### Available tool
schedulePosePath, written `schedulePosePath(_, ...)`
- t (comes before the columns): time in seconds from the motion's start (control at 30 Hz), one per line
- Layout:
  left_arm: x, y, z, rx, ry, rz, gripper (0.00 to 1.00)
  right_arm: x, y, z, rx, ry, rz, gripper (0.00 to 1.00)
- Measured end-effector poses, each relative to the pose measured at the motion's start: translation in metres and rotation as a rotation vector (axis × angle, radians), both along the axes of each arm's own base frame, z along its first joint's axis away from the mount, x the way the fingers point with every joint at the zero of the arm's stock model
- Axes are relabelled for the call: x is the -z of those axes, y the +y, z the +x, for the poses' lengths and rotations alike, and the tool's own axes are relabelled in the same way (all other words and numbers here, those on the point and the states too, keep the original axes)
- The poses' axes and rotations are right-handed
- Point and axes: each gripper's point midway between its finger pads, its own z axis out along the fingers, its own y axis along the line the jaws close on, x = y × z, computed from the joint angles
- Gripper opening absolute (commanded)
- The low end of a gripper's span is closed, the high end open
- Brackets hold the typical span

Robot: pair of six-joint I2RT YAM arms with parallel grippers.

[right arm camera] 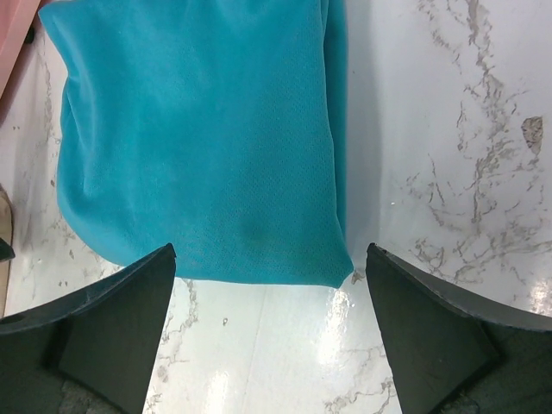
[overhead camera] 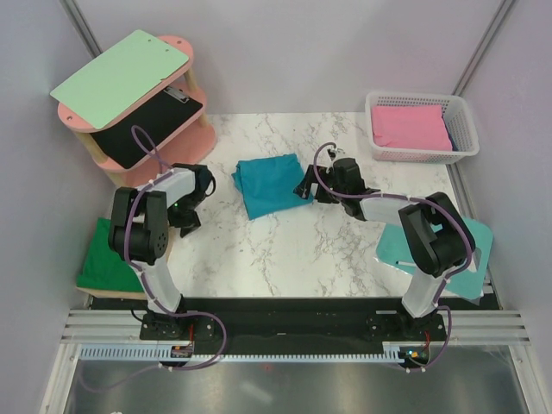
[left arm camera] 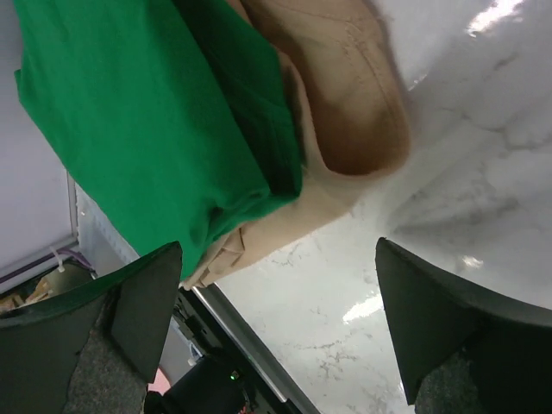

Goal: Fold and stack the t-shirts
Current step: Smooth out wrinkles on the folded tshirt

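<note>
The teal-blue t-shirt (overhead camera: 269, 185) lies folded in the middle of the marble table (overhead camera: 285, 250). In the right wrist view its near hem (right arm camera: 207, 147) sits just ahead of my fingers. My right gripper (overhead camera: 304, 188) (right arm camera: 271, 259) is open at the shirt's right edge, over its near corner, holding nothing. The dark green t-shirt (overhead camera: 108, 259) (left arm camera: 147, 121) lies folded at the table's left edge on a tan piece (left arm camera: 345, 103). My left gripper (overhead camera: 188, 217) (left arm camera: 278, 259) stands open and empty above bare marble, to the right of the green shirt.
A pink two-tier shelf (overhead camera: 200, 131) at the back left carries a mint-green clipboard (overhead camera: 121, 78) and a black one (overhead camera: 147, 129). A white basket (overhead camera: 376, 129) with pink cloth stands at the back right. A teal plastic board (overhead camera: 392, 250) lies under the right arm.
</note>
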Motion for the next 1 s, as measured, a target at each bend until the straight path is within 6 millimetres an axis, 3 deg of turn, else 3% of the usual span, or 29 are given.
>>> schedulePosePath(0.2,0.009,0.023,-0.012,-0.041,0.103,0.066,0.99,0.009,0.003,-0.004,-0.017,0.036,0.017,0.98)
schedulePosePath(0.27,0.009,0.029,-0.015,-0.046,0.130,0.088,0.93,0.009,0.003,-0.005,-0.022,0.040,0.022,0.98)
schedulePosePath(0.37,0.011,0.033,-0.017,-0.052,0.150,0.107,0.33,0.009,0.002,-0.004,-0.023,0.042,0.027,0.98)
schedulePosePath(0.4,0.016,0.033,-0.016,-0.060,0.146,0.104,0.02,0.009,0.002,-0.004,-0.022,0.043,0.028,0.98)
schedulePosePath(0.63,0.026,0.033,-0.014,-0.058,0.150,0.116,0.02,0.011,-0.001,-0.005,-0.022,0.051,0.027,0.98)
schedulePosePath(0.77,0.027,0.022,-0.009,-0.016,0.145,0.093,0.02,0.014,-0.003,-0.007,-0.020,0.060,0.021,0.98)
schedulePosePath(0.9,0.027,-0.007,0.011,0.062,0.108,0.027,0.02,0.015,-0.004,-0.007,-0.018,0.062,0.020,0.98)
schedulePosePath(1.0,0.022,-0.046,0.051,0.130,0.023,-0.063,0.02,0.016,-0.005,-0.008,-0.016,0.065,0.017,0.98)
